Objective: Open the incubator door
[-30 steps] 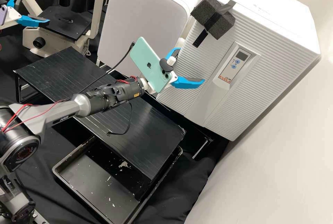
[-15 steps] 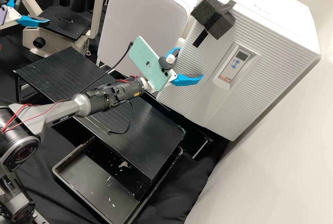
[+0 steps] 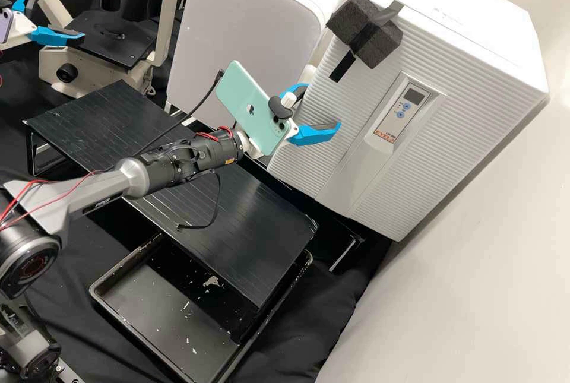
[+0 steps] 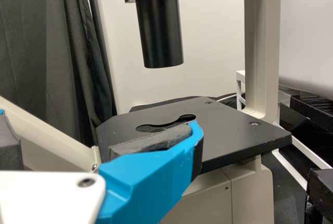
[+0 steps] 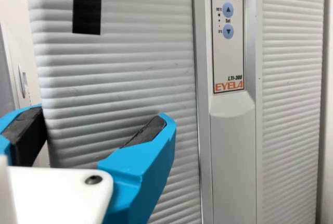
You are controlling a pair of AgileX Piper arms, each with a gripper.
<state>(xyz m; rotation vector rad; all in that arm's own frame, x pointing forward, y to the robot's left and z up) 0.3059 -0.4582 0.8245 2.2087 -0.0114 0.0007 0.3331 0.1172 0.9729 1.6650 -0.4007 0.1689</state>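
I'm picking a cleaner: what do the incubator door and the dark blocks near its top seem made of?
Door: probably matte white plastic, judging by its soft-edged ridges; painted metal is possible. Blocks: apparently dull dark grey foam, from their coarse, pitted surface.

1. To my right I see a pale, plain wall [image 3: 475, 288], brighter towards its far end.
2. At the far left, a dark curtain [image 4: 36, 26] hangs in folds beside another pale wall [image 4: 208, 41].
3. Near me, creased black cloth [image 3: 297, 323] lies under a low black table [image 3: 267, 228], whose ribbed top catches a soft sheen.
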